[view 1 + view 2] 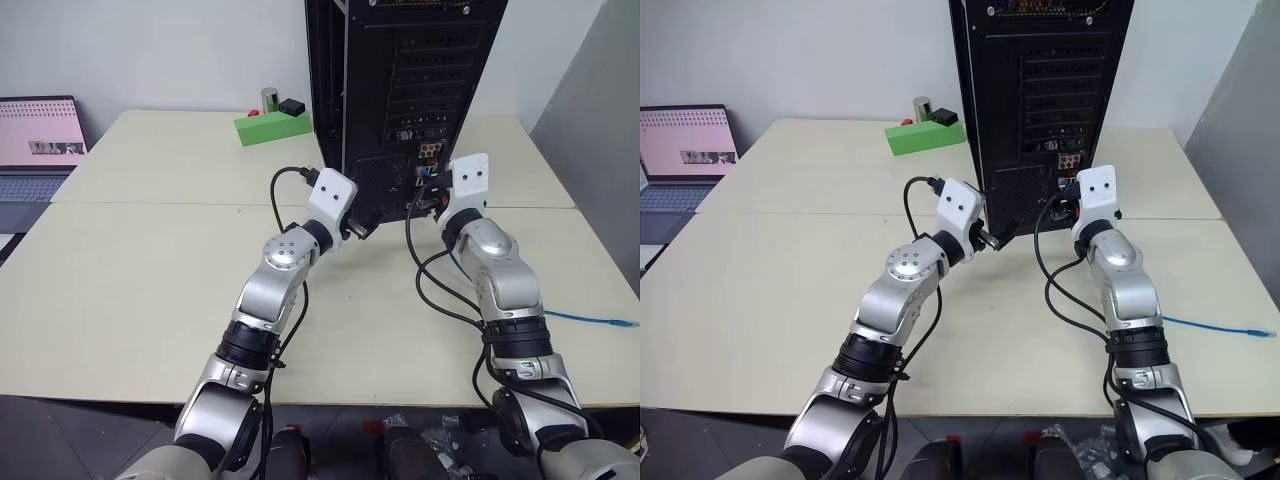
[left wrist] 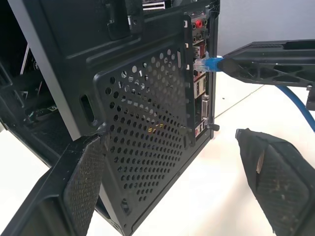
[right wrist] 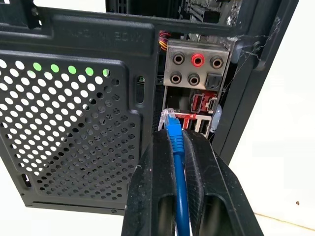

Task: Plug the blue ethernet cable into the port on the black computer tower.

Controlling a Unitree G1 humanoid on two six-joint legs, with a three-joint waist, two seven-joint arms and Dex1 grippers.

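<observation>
1. Cream table (image 1: pixel 150 290), grey wall behind; black computer tower (image 1: pixel 400 70) stands at the far edge, rear panel facing the robot.
2. Right gripper (image 3: pixel 173 140) clamps the blue ethernet cable (image 3: pixel 176 147) just behind its clear plug, tip right at the I/O ports, probably for straight insertion.
3. Left gripper (image 2: pixel 172 162) spread wide, empty in front of the tower's mesh panel.
4. Slack trails across the table.
</observation>
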